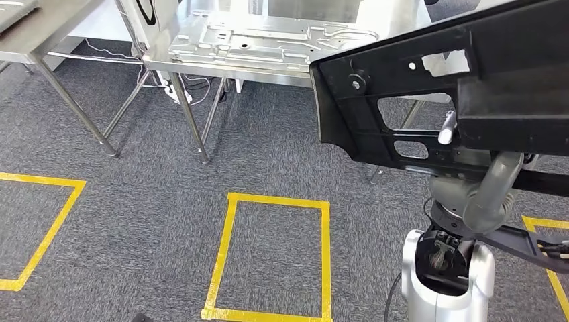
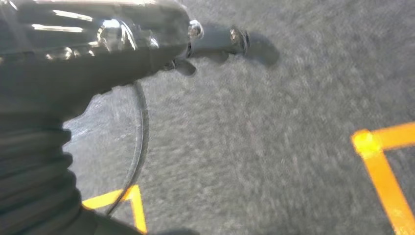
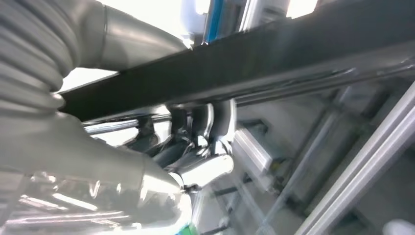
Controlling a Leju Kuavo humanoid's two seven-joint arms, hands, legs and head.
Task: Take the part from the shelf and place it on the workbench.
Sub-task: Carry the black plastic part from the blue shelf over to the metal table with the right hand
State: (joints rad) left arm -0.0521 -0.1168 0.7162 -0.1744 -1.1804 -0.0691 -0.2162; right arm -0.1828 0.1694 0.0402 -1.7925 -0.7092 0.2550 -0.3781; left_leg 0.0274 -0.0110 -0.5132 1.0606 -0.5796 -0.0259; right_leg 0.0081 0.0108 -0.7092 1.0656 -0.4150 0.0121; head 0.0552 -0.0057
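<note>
The part (image 1: 402, 87) is a large black plastic panel with cut-outs, held up in the air at the right of the head view. My right hand (image 1: 493, 184) grips it from below, and a pale fingertip (image 1: 447, 127) shows through one cut-out. In the right wrist view, grey fingers (image 3: 208, 129) curl around the part's black edge (image 3: 274, 58). The steel workbench (image 1: 201, 67) stands ahead, beyond the part. My left hand (image 2: 98, 44) hangs over the carpet with one finger (image 2: 220, 38) stretched out and nothing in it.
A stamped metal panel (image 1: 268, 40) lies on the workbench. A second steel table (image 1: 40, 33) stands at the far left. Yellow tape squares (image 1: 275, 255) mark the grey carpet, and cables (image 1: 178, 90) lie under the workbench. Metal frame bars (image 3: 352, 171) run behind the part.
</note>
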